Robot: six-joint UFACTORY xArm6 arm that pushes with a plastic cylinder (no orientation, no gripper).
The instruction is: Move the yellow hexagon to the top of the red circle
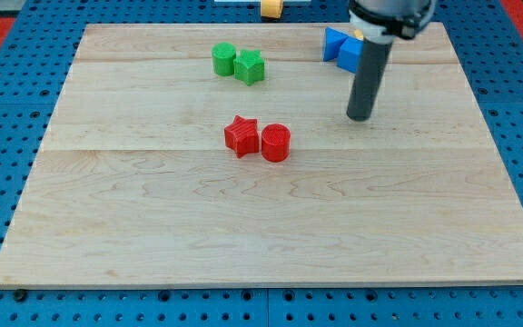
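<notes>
The red circle (275,143) lies near the middle of the wooden board (152,236), touching a red star (241,135) on its left. My tip (360,117) rests on the board to the right of and above the red circle, well apart from it. A small patch of yellow (358,35) shows at the view's top right, between the blue blocks and my rod. Most of it is hidden, so I cannot make out its shape.
A green circle (223,59) and a green star (250,66) sit together at the top centre. Two blue blocks (341,47) lie at the top right, just left of my rod. A yellow-orange block (271,8) lies beyond the board's top edge.
</notes>
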